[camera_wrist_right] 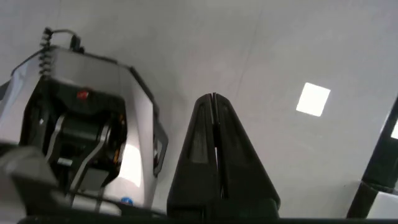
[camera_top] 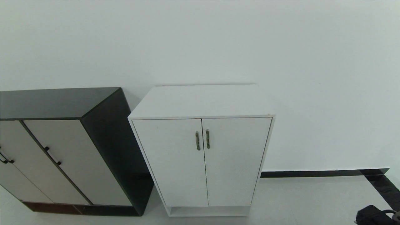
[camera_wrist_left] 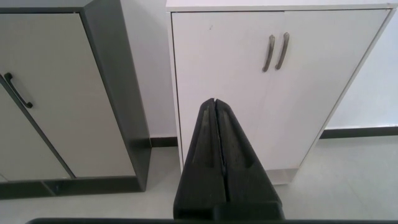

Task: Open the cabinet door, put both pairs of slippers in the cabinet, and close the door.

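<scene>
White cabinet closed, both grippers closed on nothing

Head view: the white cabinet (camera_top: 203, 156) stands at the centre of the frame against the wall, its two doors closed and its handles (camera_top: 197, 140) side by side at the middle seam; a dark cabinet (camera_top: 103, 147) with pale doors stands just beside it at the left, and a black skirting strip (camera_top: 312, 173) runs along the wall's foot at the right. Left wrist view: the left gripper (camera_wrist_left: 214, 102) faces the white cabinet's doors, well apart from them, fingers pressed together with nothing between. Right wrist view: the right gripper (camera_wrist_right: 213, 98) likewise has its fingers pressed together, before a pale surface with a bright square patch (camera_wrist_right: 313, 99), perhaps a ceiling light
</scene>
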You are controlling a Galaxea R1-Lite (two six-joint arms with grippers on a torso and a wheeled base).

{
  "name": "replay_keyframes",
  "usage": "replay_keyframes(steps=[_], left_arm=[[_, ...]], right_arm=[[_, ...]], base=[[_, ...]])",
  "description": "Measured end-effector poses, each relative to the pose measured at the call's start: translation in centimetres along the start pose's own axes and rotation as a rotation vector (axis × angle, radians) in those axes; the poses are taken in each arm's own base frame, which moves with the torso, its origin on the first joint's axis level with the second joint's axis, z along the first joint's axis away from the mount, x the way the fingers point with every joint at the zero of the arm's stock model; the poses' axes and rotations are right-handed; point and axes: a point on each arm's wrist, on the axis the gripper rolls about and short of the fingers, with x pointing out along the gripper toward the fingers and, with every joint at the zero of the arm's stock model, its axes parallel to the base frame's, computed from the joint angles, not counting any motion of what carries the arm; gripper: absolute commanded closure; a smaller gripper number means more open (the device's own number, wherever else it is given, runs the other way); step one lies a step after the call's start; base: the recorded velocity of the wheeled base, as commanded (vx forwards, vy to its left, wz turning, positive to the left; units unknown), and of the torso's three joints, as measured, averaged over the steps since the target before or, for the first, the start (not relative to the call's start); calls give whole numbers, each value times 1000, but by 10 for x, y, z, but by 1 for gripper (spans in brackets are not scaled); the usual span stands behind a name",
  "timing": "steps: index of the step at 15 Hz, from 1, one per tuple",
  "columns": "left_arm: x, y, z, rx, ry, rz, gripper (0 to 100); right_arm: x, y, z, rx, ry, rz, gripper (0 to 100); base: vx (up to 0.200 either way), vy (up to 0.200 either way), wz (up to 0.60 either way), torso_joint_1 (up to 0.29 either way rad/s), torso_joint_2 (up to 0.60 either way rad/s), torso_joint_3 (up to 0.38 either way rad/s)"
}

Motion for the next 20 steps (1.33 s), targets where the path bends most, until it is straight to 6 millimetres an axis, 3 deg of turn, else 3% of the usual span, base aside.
replay_keyframes(steps=[6,13,20], left_arm=[[0,0,0,0,0,0,100],[0,0,0,0,0,-1,100],[0,0,0,0,0,0,100]], right_arm=[[-39,-6,-32,12,-109,46,100],[-57,-6,-51,-11,-271,202,100],[-73,-10,-65,131,-538,39,100]], base=[[0,0,0,0,0,0],[0,0,0,0,0,0],[0,0,0,0,0,0]])
